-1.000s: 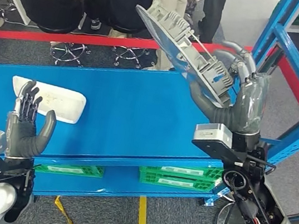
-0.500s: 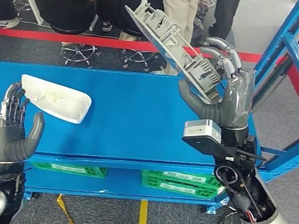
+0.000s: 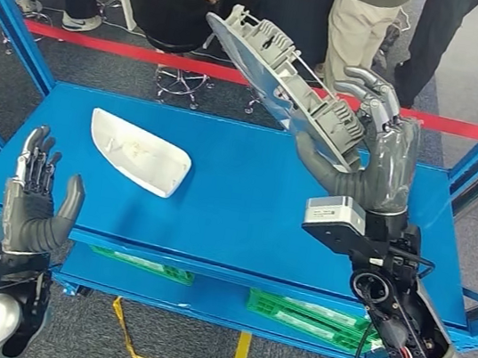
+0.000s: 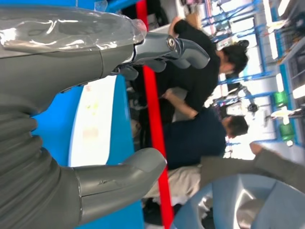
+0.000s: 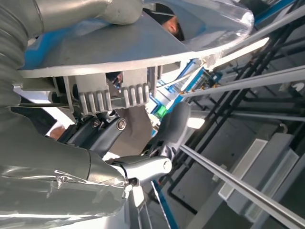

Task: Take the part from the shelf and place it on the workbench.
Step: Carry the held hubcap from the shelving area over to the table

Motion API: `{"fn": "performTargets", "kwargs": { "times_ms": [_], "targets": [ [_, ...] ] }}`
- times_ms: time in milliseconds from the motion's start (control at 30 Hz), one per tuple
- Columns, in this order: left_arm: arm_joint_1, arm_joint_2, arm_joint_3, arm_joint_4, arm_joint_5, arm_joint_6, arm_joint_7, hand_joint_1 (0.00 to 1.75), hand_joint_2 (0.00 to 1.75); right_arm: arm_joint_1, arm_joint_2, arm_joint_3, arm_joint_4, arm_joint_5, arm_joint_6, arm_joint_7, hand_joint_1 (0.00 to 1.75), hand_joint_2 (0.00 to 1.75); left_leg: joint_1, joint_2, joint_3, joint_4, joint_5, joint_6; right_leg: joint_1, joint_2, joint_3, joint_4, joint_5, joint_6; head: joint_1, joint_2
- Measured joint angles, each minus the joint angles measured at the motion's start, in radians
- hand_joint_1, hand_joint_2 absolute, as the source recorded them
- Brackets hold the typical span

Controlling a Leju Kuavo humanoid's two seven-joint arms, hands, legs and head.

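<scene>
Right hand (image 3: 379, 159) grips grey part (image 3: 286, 74) raised above shelf (image 3: 240, 197).

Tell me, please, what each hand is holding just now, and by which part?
The right hand grips the grey ribbed part by its lower end. The left hand holds nothing.
</scene>
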Motion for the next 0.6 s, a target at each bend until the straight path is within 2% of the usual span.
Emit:
{"fn": "performTargets", "kwargs": {
  "times_ms": [33, 100, 167, 200, 233, 267, 300, 333, 400, 433, 467, 533, 600],
  "targets": [
    [0.001, 0.001, 0.000, 0.000, 0.000, 0.000, 0.000, 0.00, 1.75, 0.000, 0.000, 0.001, 0.000, 0.000, 0.001, 0.000, 1.75, 1.75, 0.001, -0.001, -0.003, 0.001, 0.001, -0.005, 0.001, -0.010, 0.001, -0.002, 0.002, -0.006, -0.001, 0.000],
    [-0.001, 0.002, 0.000, 0.000, 0.000, 0.001, -0.001, 0.00, 1.75, -0.002, 0.001, 0.001, 0.000, -0.004, 0.002, 0.000, 1.75, 1.75, -0.002, 0.037, -0.027, 0.046, -0.022, -0.014, 0.000, -0.033, 0.008, -0.010, 0.006, -0.019, -0.013, 0.000],
    [-0.004, 0.002, 0.000, 0.000, 0.000, 0.002, -0.002, 0.00, 1.75, -0.004, 0.002, 0.001, 0.000, -0.010, 0.004, -0.001, 1.75, 1.75, -0.004, 0.090, -0.091, 0.167, -0.074, -0.021, 0.004, -0.057, 0.011, -0.012, 0.005, -0.030, -0.027, 0.000],
    [-0.004, 0.002, 0.000, 0.000, 0.000, 0.002, -0.002, 0.00, 1.75, -0.004, 0.002, 0.002, 0.000, -0.015, 0.006, -0.001, 1.75, 1.75, -0.004, 0.100, -0.128, 0.235, -0.097, -0.023, 0.006, -0.069, 0.011, -0.013, 0.004, -0.034, -0.031, 0.000],
    [-0.003, 0.002, 0.000, 0.000, 0.000, 0.002, -0.002, 0.00, 1.75, -0.004, 0.002, 0.003, 0.000, -0.021, 0.009, -0.002, 1.75, 1.75, -0.004, 0.104, -0.155, 0.281, -0.107, -0.022, 0.009, -0.081, 0.011, -0.012, 0.003, -0.036, -0.034, 0.000],
    [-0.003, 0.003, 0.000, 0.000, 0.000, 0.003, -0.003, 0.00, 1.75, -0.005, 0.002, 0.005, 0.000, -0.029, 0.014, -0.003, 1.75, 1.75, -0.004, 0.106, -0.165, 0.293, -0.100, -0.020, 0.011, -0.093, 0.011, -0.013, 0.002, -0.037, -0.037, 0.000],
    [-0.003, 0.003, 0.000, 0.000, 0.001, 0.003, -0.003, 0.00, 1.75, -0.005, 0.002, 0.006, 0.000, -0.037, 0.018, -0.003, 1.75, 1.75, -0.005, 0.109, -0.152, 0.261, -0.076, -0.016, 0.013, -0.104, 0.013, -0.013, 0.001, -0.038, -0.039, 0.000],
    [-0.004, 0.003, 0.000, 0.000, 0.001, 0.003, -0.004, 0.00, 1.75, -0.005, 0.003, 0.009, 0.000, -0.046, 0.024, -0.003, 1.75, 1.75, -0.008, 0.118, -0.120, 0.196, -0.042, -0.009, 0.015, -0.114, 0.015, -0.013, -0.001, -0.038, -0.040, 0.000],
    [-0.009, 0.003, 0.000, 0.000, 0.001, 0.003, -0.006, 0.00, 1.75, -0.005, 0.006, 0.017, 0.000, -0.060, 0.032, -0.004, 1.75, 1.75, -0.020, 0.156, -0.048, 0.054, 0.007, 0.007, 0.021, -0.131, 0.019, -0.013, -0.005, -0.035, -0.041, 0.000],
    [-0.012, 0.003, 0.000, 0.000, 0.001, 0.003, -0.007, 0.00, 1.75, -0.005, 0.007, 0.022, 0.000, -0.067, 0.036, -0.005, 1.75, 1.75, -0.026, 0.169, -0.027, 0.014, 0.016, 0.013, 0.023, -0.139, 0.020, -0.014, -0.008, -0.032, -0.041, 0.000],
    [-0.015, 0.003, 0.000, 0.000, 0.001, 0.003, -0.008, 0.00, 1.75, -0.005, 0.008, 0.028, 0.000, -0.073, 0.038, -0.006, 1.75, 1.75, -0.031, 0.172, -0.020, -0.003, 0.016, 0.016, 0.025, -0.147, 0.022, -0.015, -0.010, -0.028, -0.040, 0.000],
    [-0.016, 0.003, 0.000, 0.000, 0.001, 0.004, -0.010, 0.00, 1.75, -0.005, 0.013, 0.042, -0.001, -0.085, 0.042, -0.006, 1.75, 1.75, -0.029, 0.151, -0.017, -0.012, 0.020, 0.022, 0.025, -0.159, 0.027, -0.019, -0.016, -0.019, -0.039, 0.000],
    [-0.017, 0.002, 0.000, 0.000, 0.002, 0.004, -0.013, 0.00, 1.75, -0.004, 0.016, 0.054, -0.003, -0.096, 0.044, -0.006, 1.75, 1.75, -0.022, 0.132, -0.006, -0.027, 0.025, 0.030, 0.022, -0.130, 0.019, 0.009, -0.041, -0.012, -0.034, 0.000]
  ]
}}
